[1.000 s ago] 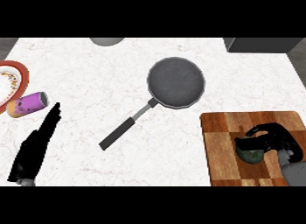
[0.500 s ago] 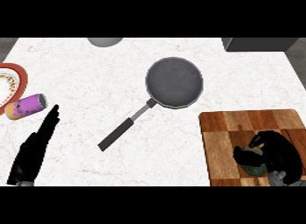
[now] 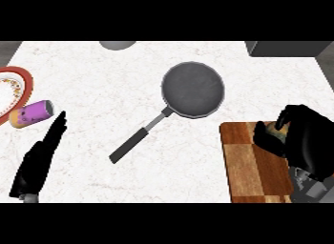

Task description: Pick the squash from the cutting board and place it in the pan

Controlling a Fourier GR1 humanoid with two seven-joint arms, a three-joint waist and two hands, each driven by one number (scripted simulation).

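a: where's the squash?

b: it's in the black right hand (image 3: 309,143), whose fingers and thumb are curled round it above the brown wooden cutting board (image 3: 254,164). only a small tan-yellow patch of the squash (image 3: 277,127) shows between thumb and fingers. the hand hides the rest.

a: is it touching the board?

b: i cannot tell, because the hand covers the place where it would meet the wood.

a: and the pan?

b: the round dark grey pan (image 3: 192,88) lies on the white marbled counter (image 3: 113,86), beyond the board and to its left, well apart from the right hand. its long dark handle (image 3: 136,142) slants down and left toward the near edge. the squash is not in the pan yet.

a: what about the other hand?

b: the black left hand (image 3: 37,164) rests at the lower left, with its fingers straight and pressed together, pointing away from the robot. it holds nothing. its fingertips are just beside a small purple cylinder (image 3: 35,113) lying on its side.

a: is anything else on the counter?

b: a white plate with an orange-red rim (image 3: 25,81) sits at the left edge, touching or nearly touching the purple cylinder. a grey round object (image 3: 118,45) sits at the far edge, cut off by the view, and a dark grey box (image 3: 288,48) stands at the far right corner.
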